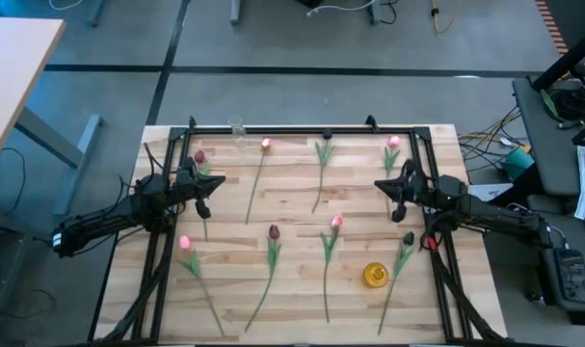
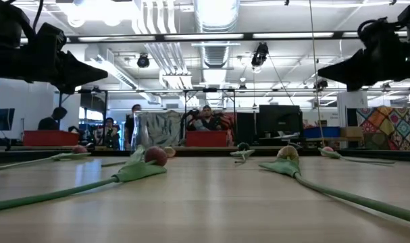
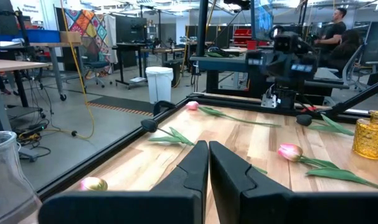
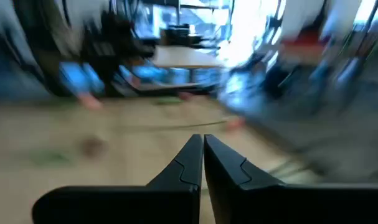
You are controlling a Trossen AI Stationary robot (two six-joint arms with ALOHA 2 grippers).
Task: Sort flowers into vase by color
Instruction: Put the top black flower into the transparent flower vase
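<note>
Several artificial tulips lie flat on the wooden table (image 1: pixel 302 260). Along the far side are a maroon one (image 1: pixel 199 156), a pink one (image 1: pixel 266 145), a black one and another pink one (image 1: pixel 393 143). Nearer lie a pink (image 1: pixel 184 242), a maroon (image 1: pixel 274 231), a pink (image 1: pixel 336 222) and a black one (image 1: pixel 409 238). An amber vase (image 1: pixel 374 275) stands near right and a clear glass vase (image 1: pixel 237 125) at the far edge. My left gripper (image 1: pixel 215 185) (image 3: pixel 208 152) and right gripper (image 1: pixel 381 186) (image 4: pixel 203 146) hover above the table, both shut and empty.
A black frame (image 1: pixel 302 131) runs around the tabletop, with rails down both sides. In the left wrist view the glass vase (image 3: pixel 8 177) is close by and the amber vase (image 3: pixel 370 134) farther off. Tulips lie between the two arms. People sit in the room beyond.
</note>
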